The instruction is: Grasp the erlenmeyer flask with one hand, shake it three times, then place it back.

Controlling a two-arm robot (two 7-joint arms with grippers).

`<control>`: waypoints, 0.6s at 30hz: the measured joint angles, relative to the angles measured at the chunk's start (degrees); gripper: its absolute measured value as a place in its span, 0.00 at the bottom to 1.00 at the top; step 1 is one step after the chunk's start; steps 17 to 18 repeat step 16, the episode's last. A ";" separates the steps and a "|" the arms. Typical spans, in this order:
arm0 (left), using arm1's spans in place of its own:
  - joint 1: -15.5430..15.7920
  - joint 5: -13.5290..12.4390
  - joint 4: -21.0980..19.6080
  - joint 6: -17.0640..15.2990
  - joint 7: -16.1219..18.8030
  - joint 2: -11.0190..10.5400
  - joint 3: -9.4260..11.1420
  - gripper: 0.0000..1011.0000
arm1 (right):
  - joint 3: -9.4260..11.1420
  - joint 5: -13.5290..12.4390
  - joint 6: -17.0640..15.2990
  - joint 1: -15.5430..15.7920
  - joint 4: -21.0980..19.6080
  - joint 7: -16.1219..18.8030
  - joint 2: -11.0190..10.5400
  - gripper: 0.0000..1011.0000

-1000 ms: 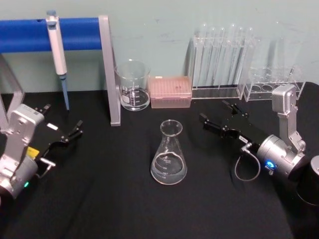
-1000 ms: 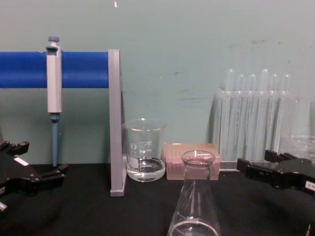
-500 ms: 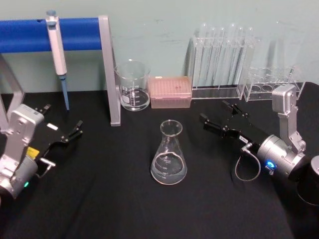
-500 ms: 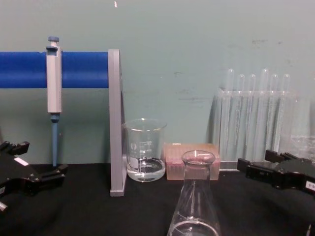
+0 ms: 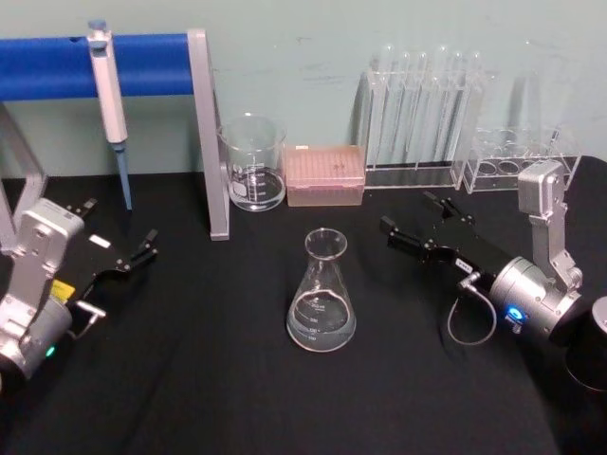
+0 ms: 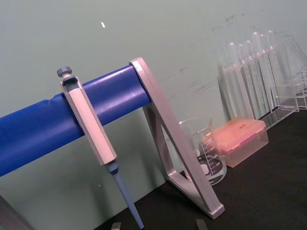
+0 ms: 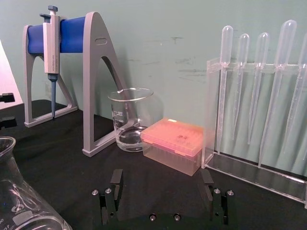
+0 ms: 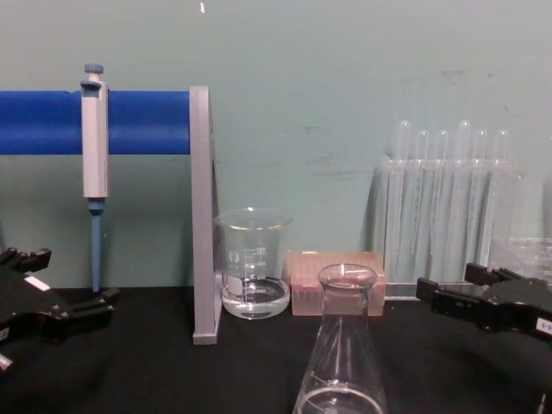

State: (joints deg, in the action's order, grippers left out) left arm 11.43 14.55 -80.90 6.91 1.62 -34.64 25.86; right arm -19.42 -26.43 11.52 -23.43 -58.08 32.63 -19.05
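The erlenmeyer flask (image 5: pixel 321 294) and beaker (image 5: pixel 253 162) are clear glossy glass, standing on matt black cloth (image 5: pixel 218 379) beside a translucent pink plastic box (image 5: pixel 325 174).

you get even, soft overhead light, with faint glare on the clear glass conical flask (image 5: pixel 321 299), and the matte black tabletop (image 5: pixel 228 379) swallows shadows; edges look slightly soft.

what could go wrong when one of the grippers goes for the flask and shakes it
1. The erlenmeyer flask is smooth glass with sloped walls; a grip on the cone rather than the narrow neck may slip.
2. It holds clear liquid and its mouth is open, so hard shaking could splash onto the black table.
3. The open right gripper sits near the pink tip box and beaker; a wide swing might hit them.
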 joint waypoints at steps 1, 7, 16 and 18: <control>0.00 0.00 0.00 0.00 0.00 0.00 0.00 0.99 | 0.00 0.00 0.00 0.00 0.00 0.00 0.00 0.99; 0.00 0.00 0.00 0.00 0.00 0.00 0.00 0.99 | 0.00 -0.03 0.00 0.00 0.00 0.00 0.00 0.99; 0.00 0.00 0.00 0.00 0.00 0.00 0.00 0.99 | 0.00 -0.03 0.01 0.00 0.00 0.00 0.00 0.99; 0.00 0.00 0.00 0.00 0.00 0.00 0.00 0.99 | 0.00 -0.03 0.01 0.00 0.00 0.00 0.00 0.99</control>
